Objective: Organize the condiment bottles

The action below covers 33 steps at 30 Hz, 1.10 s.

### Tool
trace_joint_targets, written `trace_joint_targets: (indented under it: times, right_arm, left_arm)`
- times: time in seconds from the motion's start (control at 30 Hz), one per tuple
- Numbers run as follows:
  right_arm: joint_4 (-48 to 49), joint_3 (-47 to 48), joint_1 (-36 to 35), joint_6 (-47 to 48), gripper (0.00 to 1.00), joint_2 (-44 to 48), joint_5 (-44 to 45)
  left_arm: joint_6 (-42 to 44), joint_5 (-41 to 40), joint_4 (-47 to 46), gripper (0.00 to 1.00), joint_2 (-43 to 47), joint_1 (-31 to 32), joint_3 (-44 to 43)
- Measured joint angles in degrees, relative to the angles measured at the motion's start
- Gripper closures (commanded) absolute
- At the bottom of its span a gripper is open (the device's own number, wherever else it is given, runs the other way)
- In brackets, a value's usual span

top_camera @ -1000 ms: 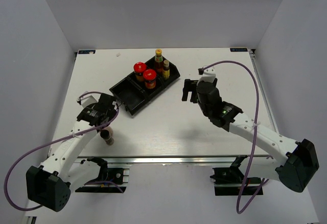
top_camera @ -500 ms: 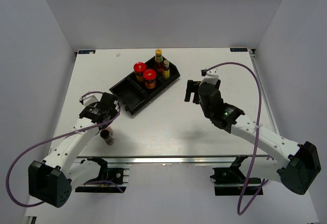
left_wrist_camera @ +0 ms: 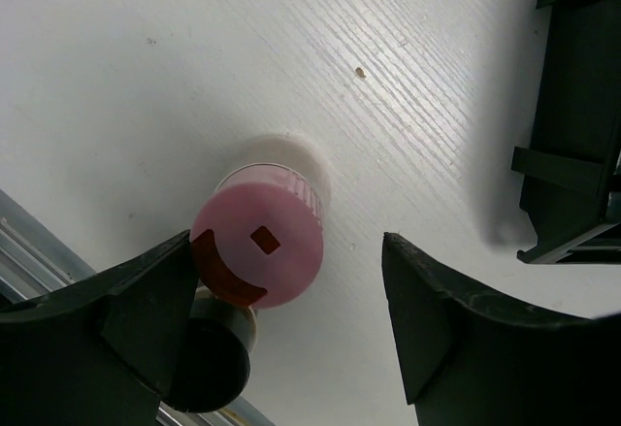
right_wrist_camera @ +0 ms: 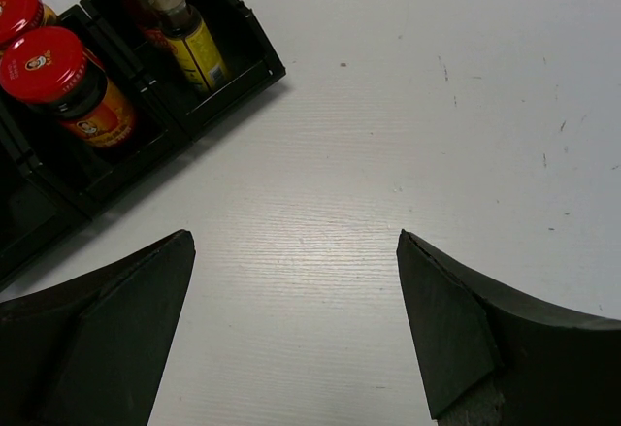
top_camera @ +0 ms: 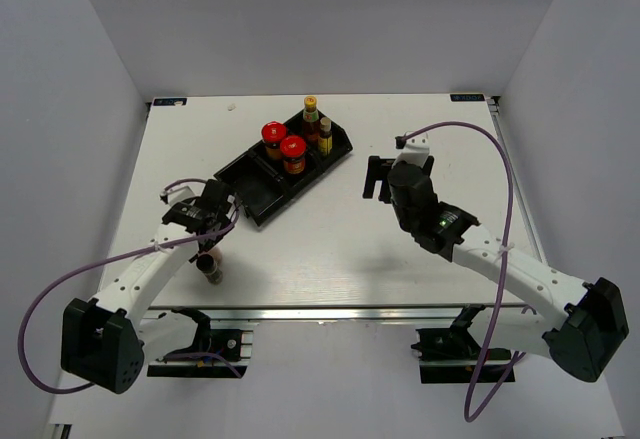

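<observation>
On the white bench (top_camera: pixel 330 249) the left hand (left_wrist_camera: pixel 289 251) hangs open astride the pink-capped bottle (left_wrist_camera: pixel 257 245), gripping nothing yet; next, I'd say, close and carry it to the nearby tray (top_camera: pixel 250 187); the right hand (right_wrist_camera: pixel 296 251) gapes empty.

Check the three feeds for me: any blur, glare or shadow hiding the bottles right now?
Top external: even light, sharp, only soft shadows under the arms on the table. Left wrist: pink-capped bottle slightly soft up close, table grain crisp, no glare. Right wrist: red-lidded jar sharp with a small sheen on its lid; right claw fingers dark and featureless.
</observation>
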State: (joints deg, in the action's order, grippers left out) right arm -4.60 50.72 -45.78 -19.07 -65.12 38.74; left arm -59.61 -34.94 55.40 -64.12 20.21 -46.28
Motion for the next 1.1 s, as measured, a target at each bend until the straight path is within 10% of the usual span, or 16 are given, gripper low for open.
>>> trace_joint_targets:
  times: [0.5, 1.1]
  right_arm:
    - [-0.1, -1.0, 0.0, 0.0, 0.11, 2.8, 0.8]
    - [-1.6, -5.2, 0.3, 0.0, 0.11, 7.5, 5.0]
  left_arm:
    - [2.5, 1.8, -3.2, 0.68, -0.4, -0.5, 1.0]
    - [20.9, 6.0, -17.9, 0.69, -12.4, -0.6, -28.4]
